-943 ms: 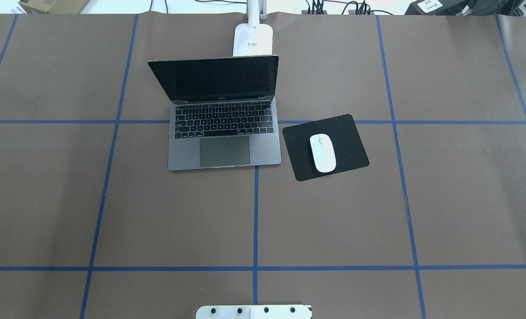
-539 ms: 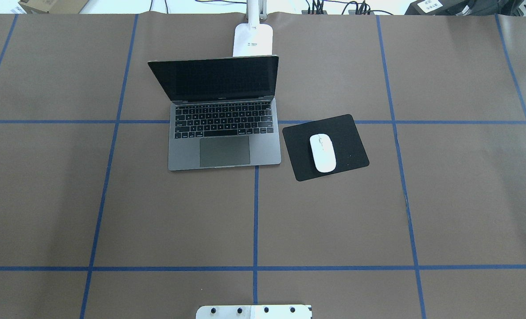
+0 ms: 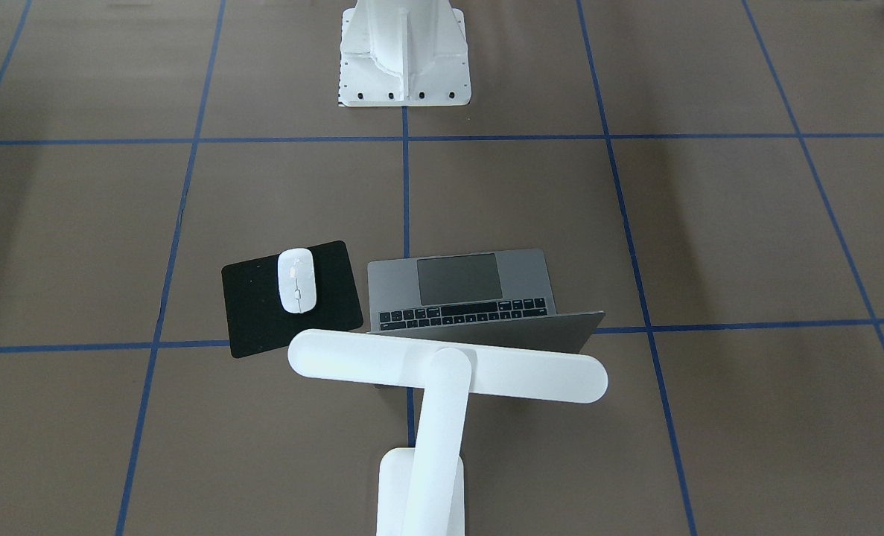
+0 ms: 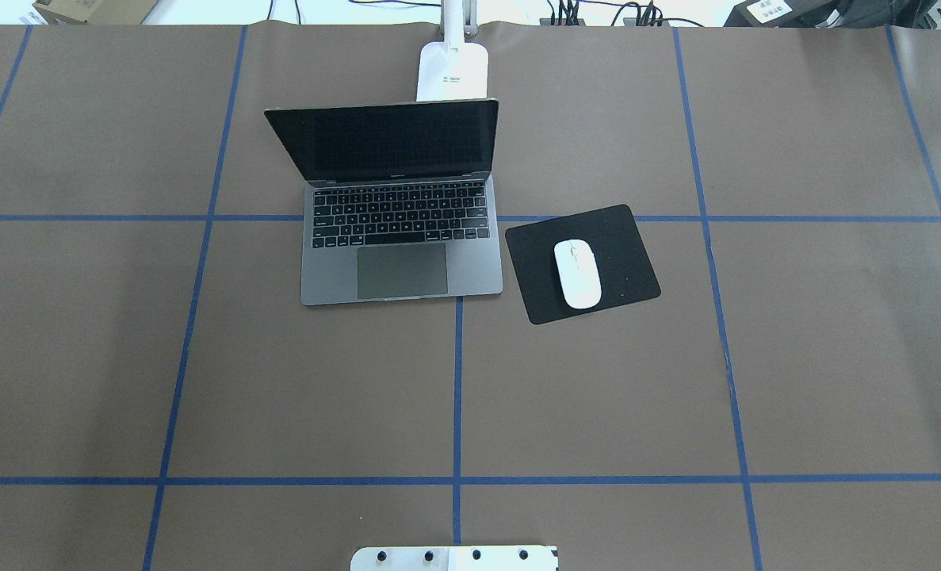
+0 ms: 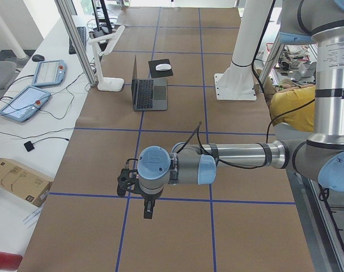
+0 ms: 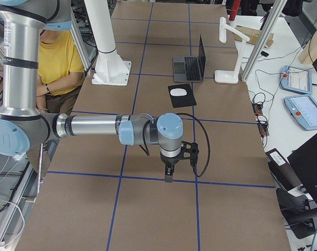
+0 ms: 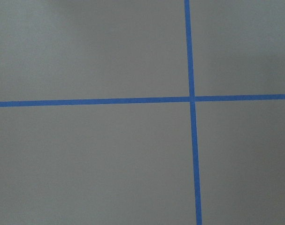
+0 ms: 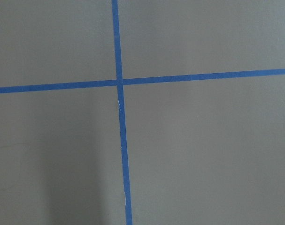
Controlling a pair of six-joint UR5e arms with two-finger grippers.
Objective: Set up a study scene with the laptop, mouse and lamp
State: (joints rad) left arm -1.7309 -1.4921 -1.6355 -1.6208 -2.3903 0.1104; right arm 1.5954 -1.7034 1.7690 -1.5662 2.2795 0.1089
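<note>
The grey laptop (image 4: 403, 230) stands open at the table's far middle, its dark screen facing the robot. Just right of it the white mouse (image 4: 577, 273) lies on a black pad (image 4: 625, 238). The white lamp (image 3: 447, 365) stands behind the laptop, its bar head over the lid and its base (image 4: 453, 70) at the far edge. My left gripper (image 5: 148, 211) and right gripper (image 6: 168, 177) appear only in the side views, each hanging low over bare table far from these things; both are wide open. Both wrist views hold only brown paper and blue tape.
The robot's white pedestal (image 3: 404, 52) stands at the near middle. A person in yellow (image 6: 59, 57) sits behind the robot. Tablets (image 5: 24, 102) and cables lie on the bench beyond the far edge, by an aluminium post (image 6: 255, 39).
</note>
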